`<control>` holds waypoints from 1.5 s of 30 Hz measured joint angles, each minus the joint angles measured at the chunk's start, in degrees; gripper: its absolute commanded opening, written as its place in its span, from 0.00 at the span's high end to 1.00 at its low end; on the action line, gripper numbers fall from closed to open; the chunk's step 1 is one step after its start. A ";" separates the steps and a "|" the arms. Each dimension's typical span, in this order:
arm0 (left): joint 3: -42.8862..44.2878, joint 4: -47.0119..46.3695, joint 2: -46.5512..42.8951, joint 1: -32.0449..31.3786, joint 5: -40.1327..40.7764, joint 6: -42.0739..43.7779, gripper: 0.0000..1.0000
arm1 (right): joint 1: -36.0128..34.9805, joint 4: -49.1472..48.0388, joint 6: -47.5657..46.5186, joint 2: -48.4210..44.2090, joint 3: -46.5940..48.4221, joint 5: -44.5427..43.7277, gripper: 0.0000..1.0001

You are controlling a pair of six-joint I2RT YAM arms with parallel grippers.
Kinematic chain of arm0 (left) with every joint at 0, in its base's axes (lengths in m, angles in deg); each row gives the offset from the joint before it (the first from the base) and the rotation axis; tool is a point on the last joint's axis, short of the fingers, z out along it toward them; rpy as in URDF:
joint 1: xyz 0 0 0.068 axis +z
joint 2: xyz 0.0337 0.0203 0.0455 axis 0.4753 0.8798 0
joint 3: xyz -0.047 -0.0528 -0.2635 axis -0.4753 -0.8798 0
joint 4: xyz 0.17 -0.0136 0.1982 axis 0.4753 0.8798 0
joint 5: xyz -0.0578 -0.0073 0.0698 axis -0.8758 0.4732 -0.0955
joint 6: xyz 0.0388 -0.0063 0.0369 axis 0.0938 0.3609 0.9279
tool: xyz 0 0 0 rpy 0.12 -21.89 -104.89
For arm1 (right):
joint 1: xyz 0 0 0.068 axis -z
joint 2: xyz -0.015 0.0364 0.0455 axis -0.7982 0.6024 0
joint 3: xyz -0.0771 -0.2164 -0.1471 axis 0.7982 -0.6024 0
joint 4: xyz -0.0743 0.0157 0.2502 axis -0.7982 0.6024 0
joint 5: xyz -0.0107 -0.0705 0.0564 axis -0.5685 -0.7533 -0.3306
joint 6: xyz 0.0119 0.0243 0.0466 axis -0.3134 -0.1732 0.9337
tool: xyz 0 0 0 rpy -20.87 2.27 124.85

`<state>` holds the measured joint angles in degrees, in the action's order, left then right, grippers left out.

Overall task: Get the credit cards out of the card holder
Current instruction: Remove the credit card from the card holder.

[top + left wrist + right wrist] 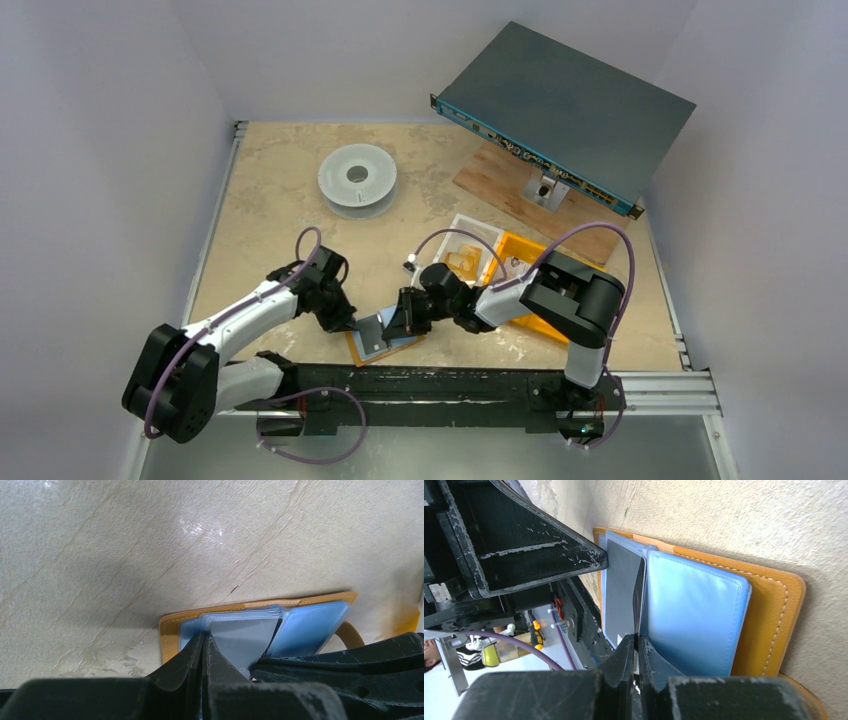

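Open card holder lying on desk near front edge, between arms. Jaws of left gripper closed, pressing on blue sleeves, likely pinning holder. Jaws of right gripper pinching grey card edge, seemingly preparing pull-out.

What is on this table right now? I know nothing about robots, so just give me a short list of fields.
holder: open, flat on the table, at its near edge
inside: blue sleeves, a grey card
left jaws: closed, tips at the sleeves
right jaws: closed on the grey card's edge
further back: white spool, orange bin, grey box
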<state>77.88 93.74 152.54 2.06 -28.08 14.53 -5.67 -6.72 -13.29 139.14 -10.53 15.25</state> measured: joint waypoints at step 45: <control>3.13 2.86 3.56 2.08 2.49 4.94 1.00 | 0.04 13.03 -1.81 -10.86 -3.19 -12.70 1.00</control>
<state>81.00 96.60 156.11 4.13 -25.59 19.47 -5.63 6.31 -15.11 128.28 -13.72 2.55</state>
